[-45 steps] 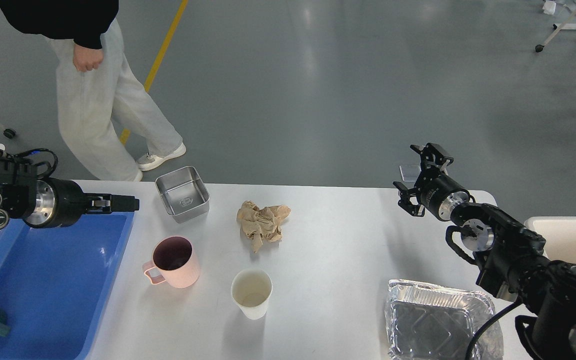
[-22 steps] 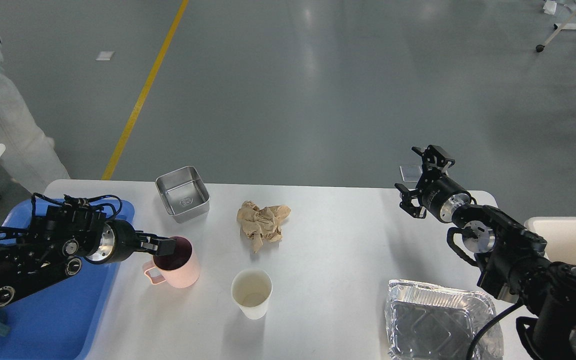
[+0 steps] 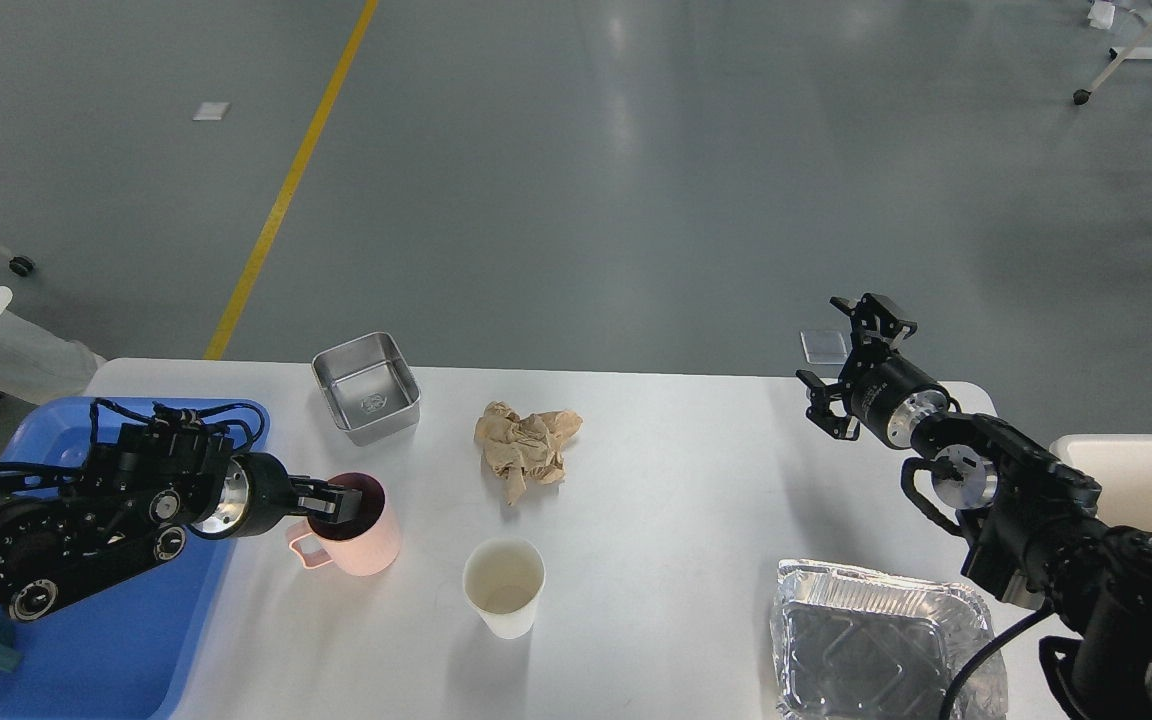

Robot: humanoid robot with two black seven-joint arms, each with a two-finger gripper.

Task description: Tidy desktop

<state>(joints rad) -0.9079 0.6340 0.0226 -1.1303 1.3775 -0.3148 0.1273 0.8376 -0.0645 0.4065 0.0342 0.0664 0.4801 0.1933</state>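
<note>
The white counter (image 3: pixel 666 500) fills the lower half of the head view, its far edge running against the grey floor (image 3: pixel 576 150). Taking the pink mug (image 3: pixel 351 535) as the landmark: the blue tray (image 3: pixel 86 640) lies just left of it on the counter's left end, and the left arm (image 3: pixel 66 525) stretches across that tray toward the mug. The right arm (image 3: pixel 1036 520) comes in far to the mug's right, raised above the counter's right end. A crinkled foil pan (image 3: pixel 876 640) sits far right of the mug, at the near edge. A steel box (image 3: pixel 366 385) stands just beyond the mug, near the far edge. A crumpled brown paper (image 3: pixel 526 445) lies right of the mug and a little farther back. A white paper cup (image 3: pixel 503 588) stands upright, nearer than the mug and to its right.

The left gripper (image 3: pixel 328 505) has its jaws at the mug's near-left rim, seemingly with one finger inside; whether they are closed on it I cannot tell. The right gripper (image 3: pixel 851 360) holds nothing, jaws spread apart in the air.
</note>
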